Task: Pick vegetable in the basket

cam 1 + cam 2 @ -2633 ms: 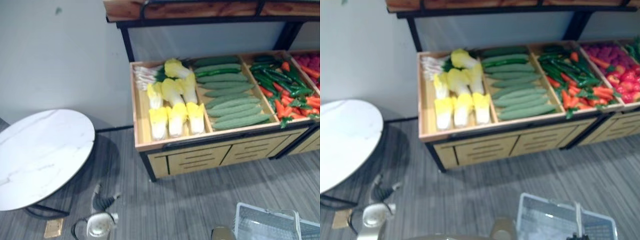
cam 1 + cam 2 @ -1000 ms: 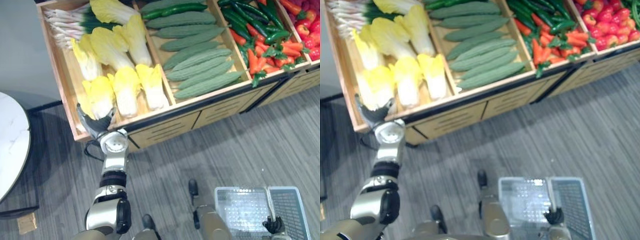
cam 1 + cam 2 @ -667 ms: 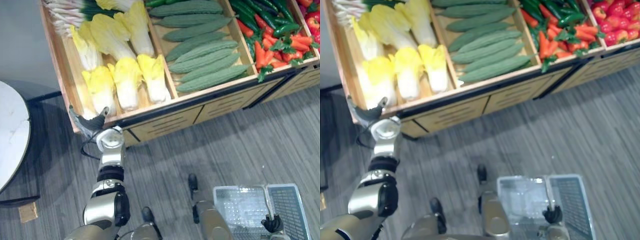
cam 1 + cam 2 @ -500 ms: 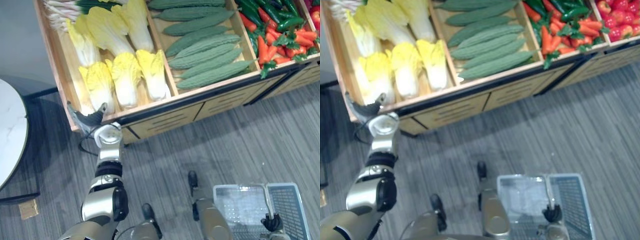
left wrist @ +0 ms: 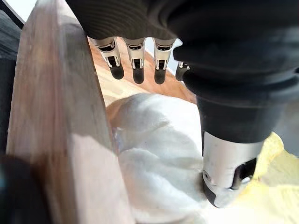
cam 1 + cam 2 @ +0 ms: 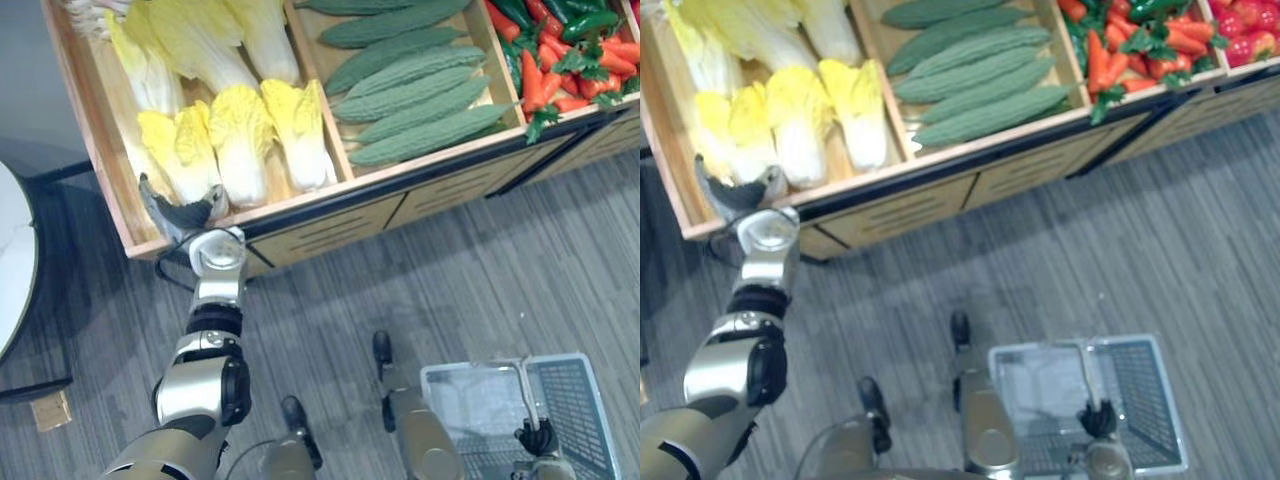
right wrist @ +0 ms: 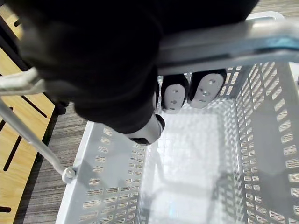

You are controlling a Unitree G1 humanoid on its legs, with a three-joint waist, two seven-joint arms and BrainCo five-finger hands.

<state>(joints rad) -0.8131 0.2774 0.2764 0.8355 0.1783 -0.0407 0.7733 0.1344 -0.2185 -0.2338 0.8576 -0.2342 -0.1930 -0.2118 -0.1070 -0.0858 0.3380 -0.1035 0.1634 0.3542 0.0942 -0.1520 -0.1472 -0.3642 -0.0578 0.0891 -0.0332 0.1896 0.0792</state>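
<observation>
As left hand [image 6: 183, 215] hangs splayed, cabbage [image 5: 154, 158] beneath

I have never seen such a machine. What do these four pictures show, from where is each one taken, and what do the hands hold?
This is a humanoid robot standing before a wooden vegetable stand. Two pictures come from a camera on its head, looking down. The other two come from cameras on its wrists, very close to the hands. In the stand lie yellow cabbages, bumpy green gourds, and carrots with green peppers. The left hand is open, with straight fingers, at the white end of the nearest cabbage; it grips nothing. The right hand is curled round the handle of a pale basket held low. I see no vegetable in it.
</observation>
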